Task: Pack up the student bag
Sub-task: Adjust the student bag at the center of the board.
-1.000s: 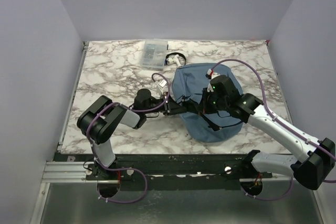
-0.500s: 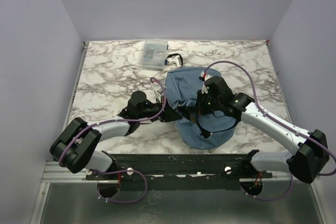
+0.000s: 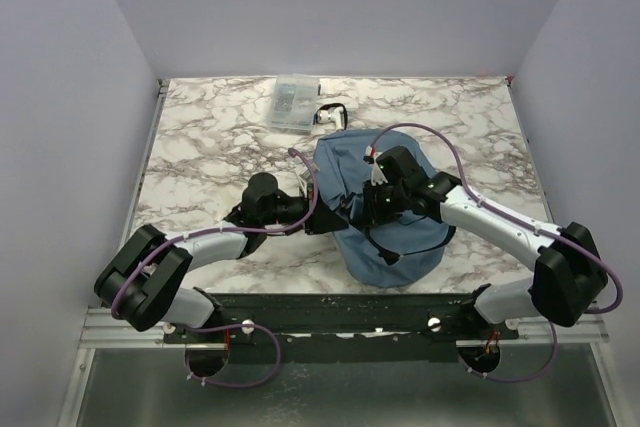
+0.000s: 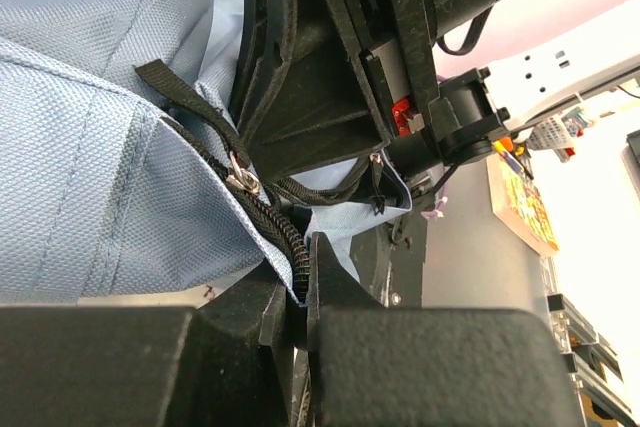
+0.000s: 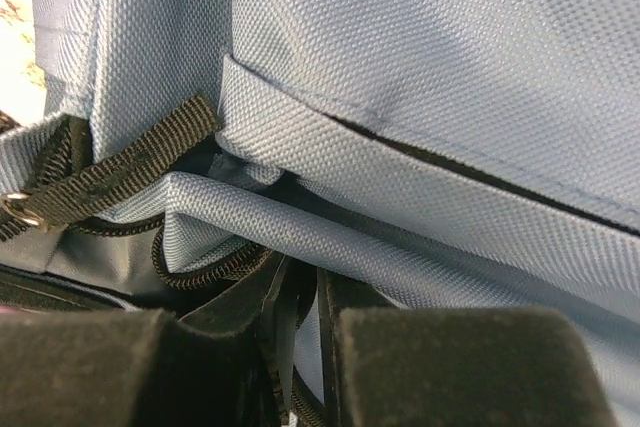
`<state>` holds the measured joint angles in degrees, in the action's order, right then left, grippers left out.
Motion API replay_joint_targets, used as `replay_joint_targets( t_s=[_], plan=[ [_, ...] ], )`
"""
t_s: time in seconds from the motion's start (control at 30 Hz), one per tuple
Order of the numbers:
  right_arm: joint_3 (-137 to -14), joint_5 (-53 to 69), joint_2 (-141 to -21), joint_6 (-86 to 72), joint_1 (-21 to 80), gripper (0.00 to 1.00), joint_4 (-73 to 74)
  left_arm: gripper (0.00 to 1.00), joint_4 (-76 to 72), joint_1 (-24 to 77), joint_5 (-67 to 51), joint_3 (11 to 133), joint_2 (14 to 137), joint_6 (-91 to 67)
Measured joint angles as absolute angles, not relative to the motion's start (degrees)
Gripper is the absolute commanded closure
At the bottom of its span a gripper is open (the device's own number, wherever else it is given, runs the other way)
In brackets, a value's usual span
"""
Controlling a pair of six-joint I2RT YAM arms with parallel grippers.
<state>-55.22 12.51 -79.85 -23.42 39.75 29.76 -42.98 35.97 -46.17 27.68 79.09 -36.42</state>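
The student bag (image 3: 400,247) lies flat near the middle of the desk (image 3: 220,147), nearer its front edge and between the two arms. Its long axis runs from the far side toward the near side. The narrower, rounded end points at the arm bases, and the zipped side faces the left arm.

The step in hand is judged to be the parting of the bag's mouth. The left claw (image 4: 303,277) is pressed together on the zip (image 4: 270,227) edge. The right claw (image 5: 305,292) is nearly closed with a fold of blue fabric in its narrow gap; whether that fold is clamped cannot be told.

For a clean opening, the left pinch is best held firm and low, while the upper lip alone is gripped and lifted away from it. Straps are best left out of either grip, so that the bag is not dragged across the desk.
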Motion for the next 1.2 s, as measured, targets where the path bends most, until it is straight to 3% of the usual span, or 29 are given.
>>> replay_joint_targets(
  t_s=[0.2, 0.33, 0.43, 0.5, 0.63, 0.73, 0.77, 0.93, 1.03, 1.2],
  plan=[
    [-55.29, -0.01, -75.92, -24.56, 40.21, 0.8, 33.45, 1.0, -48.01, 35.99, -47.2, 26.98, 79.18, -38.33],
    [-57.04, -10.63, -77.1, -25.12, 40.56, 0.75, 37.98, 1.0, -54.54, 35.94, -48.23, 25.93, 81.21, -41.63],
    [-57.01, -9.78, -77.25, -24.08, 40.4, 0.7, 37.8, 0.99, -60.31, 35.62, -49.04, 25.85, 84.38, -45.1],
    [-56.97, -2.81, -77.23, -23.92, 40.18, 0.66, 36.42, 0.98, -63.22, 35.51, -49.32, 25.85, 85.91, -46.87],
    [-55.83, 16.8, -77.1, -26.59, 39.4, 0.54, 31.11, 0.82, -65.39, 35.2, -49.56, 25.85, 86.59, -48.75],
    [-55.42, 22.83, -74.85, -27.92, 39.24, 0.5, 30.96, 0.69, -65.67, 35.2, -49.8, 25.78, 86.54, -48.86],
    [-55.44, 22.81, -73.49, -28.03, 39.0, 0.49, 31.99, 0.66, -65.63, 35.2, -49.67, 25.63, 86.15, -48.75],
    [-59.0, 11.27, -66.63, -28.6, 39.2, 0.22, 39.38, 0.5, -63.26, 35.2, -48.42, 24.4, 84.44, -47.57],
    [-59.16, 3.09, -62.65, -30.76, 39.27, 0.12, 42.7, 0.42, -58.89, 35.2, -47.0, 23.31, 82.24, -45.89],
    [-56.62, -2.33, -59.55, -37.85, 39.2, 0.06, 45.32, 0.36, -42.61, 35.22, -41.45, 22.98, 73.82, -40.97]
  ],
)
